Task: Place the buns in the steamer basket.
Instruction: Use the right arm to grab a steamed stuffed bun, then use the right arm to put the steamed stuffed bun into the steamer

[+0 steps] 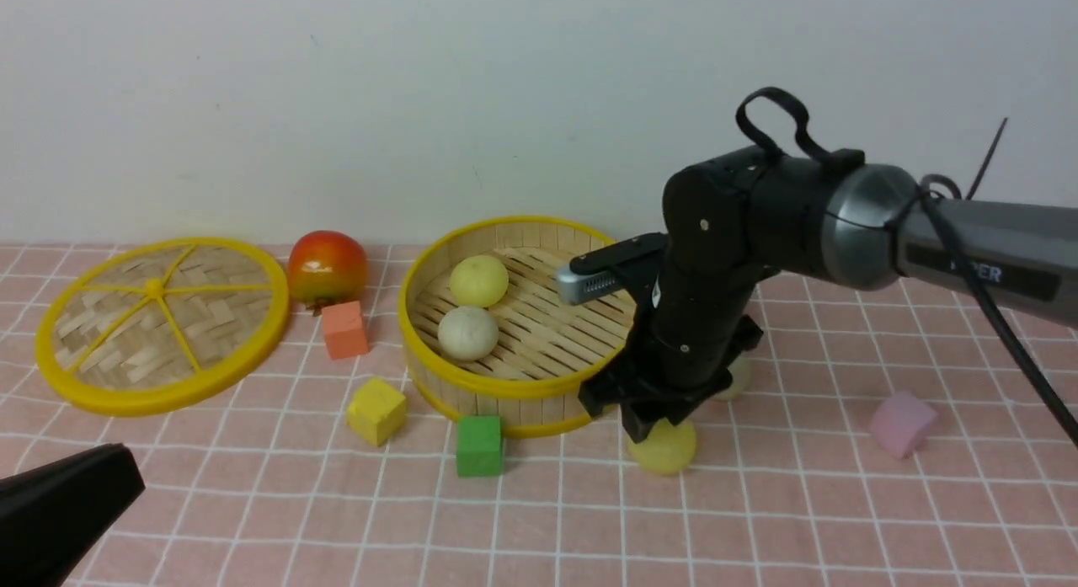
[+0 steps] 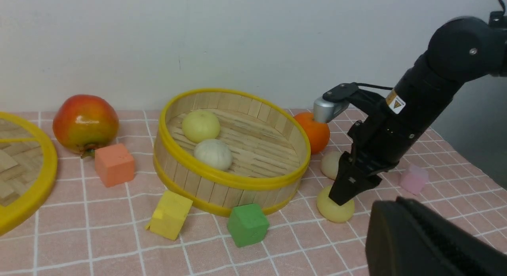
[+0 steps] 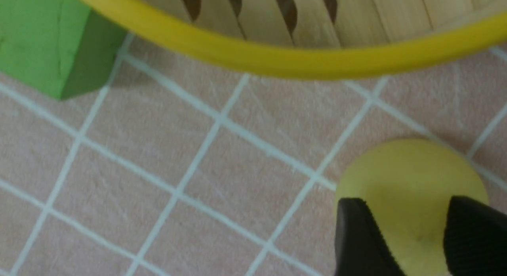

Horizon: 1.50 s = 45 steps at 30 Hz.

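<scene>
The steamer basket [image 1: 472,383] stands mid-table and holds a pale yellow bun [image 1: 478,280] and an off-white bun [image 1: 467,333]. A second pale yellow bun [image 1: 669,450] lies on the cloth just right of the basket's front. My right gripper [image 1: 644,425] points down onto its top, and in the right wrist view its two fingers [image 3: 356,236] stand apart over the bun [image 3: 408,173]. The other off-white bun [image 2: 330,164] lies behind the arm, near the bright orange [image 2: 315,131]. My left gripper [image 1: 67,503] is raised at the front left, and its jaws do not show.
The flat woven lid [image 1: 160,322] lies at the left, with the persimmon [image 1: 327,267] beside it. An orange block [image 1: 345,329], a yellow block [image 1: 376,411] and a green block [image 1: 480,445] ring the basket. A pink block [image 1: 901,423] lies at the right.
</scene>
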Each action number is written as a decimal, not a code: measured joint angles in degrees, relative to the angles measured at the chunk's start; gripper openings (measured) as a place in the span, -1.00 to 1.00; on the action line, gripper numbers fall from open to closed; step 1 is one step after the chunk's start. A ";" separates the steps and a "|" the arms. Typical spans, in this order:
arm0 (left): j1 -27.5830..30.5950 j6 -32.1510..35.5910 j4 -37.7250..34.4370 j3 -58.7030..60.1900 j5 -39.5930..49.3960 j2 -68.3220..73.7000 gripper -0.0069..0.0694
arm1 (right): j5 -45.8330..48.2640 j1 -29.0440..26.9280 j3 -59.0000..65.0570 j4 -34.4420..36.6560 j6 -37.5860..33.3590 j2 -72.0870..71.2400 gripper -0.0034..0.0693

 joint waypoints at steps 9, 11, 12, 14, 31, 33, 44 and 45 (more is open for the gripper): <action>0.00 0.00 0.00 0.00 0.04 0.00 -0.81 | -1.26 -1.45 -0.50 -1.02 1.34 1.23 -0.08; 0.00 0.00 0.00 0.00 0.04 0.00 -0.81 | -0.91 -1.45 -0.50 -1.02 1.34 1.31 -0.09; 0.00 0.00 0.00 0.00 0.04 0.00 -0.81 | -0.32 -1.45 -0.50 -1.02 1.34 1.36 -0.10; 0.00 0.00 0.00 0.00 0.04 0.00 -0.80 | 0.39 -1.45 -0.55 -1.08 1.34 1.36 -0.14; 0.00 0.00 0.00 0.00 0.04 0.00 -0.76 | 7.45 -1.45 -3.57 -1.20 -1.03 -1.27 -0.88; 0.00 0.00 0.00 0.00 0.04 0.00 -0.76 | 8.18 -1.09 -5.67 -1.20 -1.03 -2.83 -0.88; 0.00 0.00 0.00 0.00 0.04 0.00 -0.72 | 0.78 1.22 -17.26 3.96 -4.03 3.23 -0.87; 0.00 0.00 0.00 0.00 0.04 0.00 -0.72 | 0.29 1.22 -17.66 3.96 -4.03 4.60 -0.87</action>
